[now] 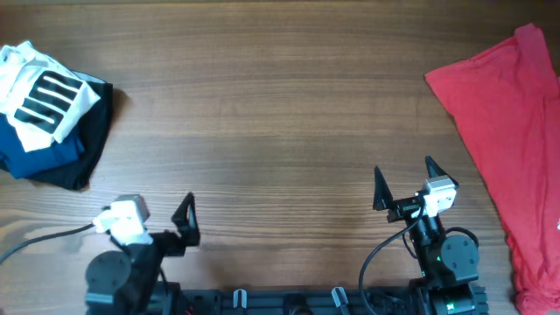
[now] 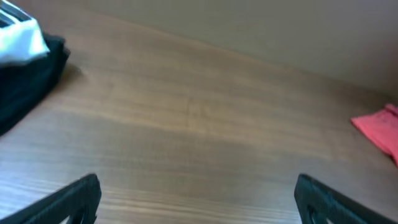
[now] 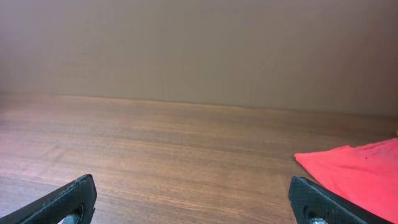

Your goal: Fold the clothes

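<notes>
I have both arms at the near edge of the desk (image 1: 262, 105); the left gripper (image 2: 198, 202) has its jaws spread wide, nothing between them but bare wood; the right gripper (image 1: 404, 178) is spread just as wide and holds nothing.

The clothes lie in two places, well apart from each other and from both grippers. At the far left corner I see a crumpled heap; the white T-shirt (image 1: 39, 92) sits on top with its black striped print facing up; under it lie a blue garment (image 1: 31, 157) and a black garment (image 1: 87, 140) that spreads out toward the right. The red shirt (image 1: 512, 149) lies loosely spread along the right edge of the desk, running from the far side to the near side; part of it falls outside the overhead view.

Through the left wrist camera I catch the heap at the upper left and a corner of red cloth at the far right; the right wrist camera shows a red corner flat on the wood, low on the right, beyond the finger (image 3: 317, 200) on that side of the view.
</notes>
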